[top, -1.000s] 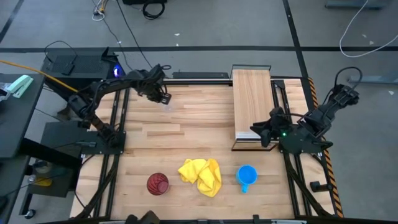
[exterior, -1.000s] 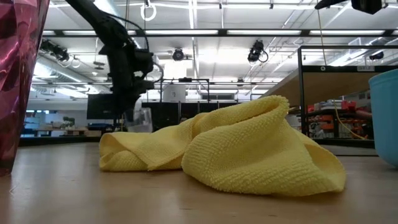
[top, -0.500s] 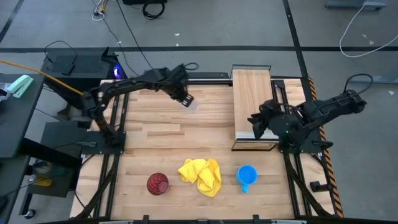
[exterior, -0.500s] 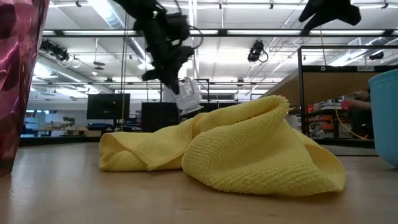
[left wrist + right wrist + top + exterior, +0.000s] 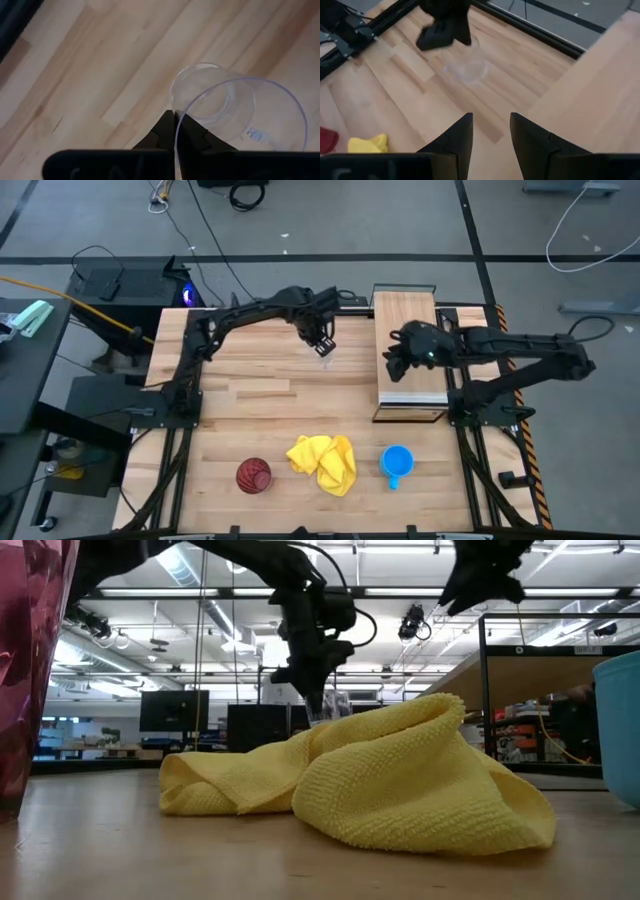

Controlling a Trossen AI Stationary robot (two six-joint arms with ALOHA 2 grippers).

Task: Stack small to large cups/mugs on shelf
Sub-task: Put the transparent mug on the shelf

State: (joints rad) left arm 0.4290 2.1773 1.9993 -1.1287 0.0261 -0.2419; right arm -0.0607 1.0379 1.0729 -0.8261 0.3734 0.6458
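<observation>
My left gripper (image 5: 322, 340) is shut on the small clear plastic cup (image 5: 235, 110) above the far middle of the table, just left of the shelf (image 5: 405, 340). The shelf is a light-wood plank platform at the far right. My right gripper (image 5: 392, 362) hovers open over the shelf's left edge with nothing between its fingers (image 5: 530, 135). The blue mug (image 5: 396, 463) and the dark red tumbler (image 5: 253, 475) stand on the table near its front edge. My left gripper holds the clear cup by its rim (image 5: 175, 122), the thin wall pinched with one finger inside the cup and one outside. The fingers come from above, pointing steeply down. The cup (image 5: 328, 705) hangs below them, tilted, clear of the table.
A crumpled yellow cloth (image 5: 323, 463) lies between the tumbler and the mug at the front. Black rails run along the table's left and right sides. Bare tabletop (image 5: 270, 395) stretches across the middle.
My left gripper has carried the clear cup along the far side toward the table's right and the shelf, rising a little, still shut. My right gripper has moved from over the shelf's front part toward the far side and a little left, staying open.
</observation>
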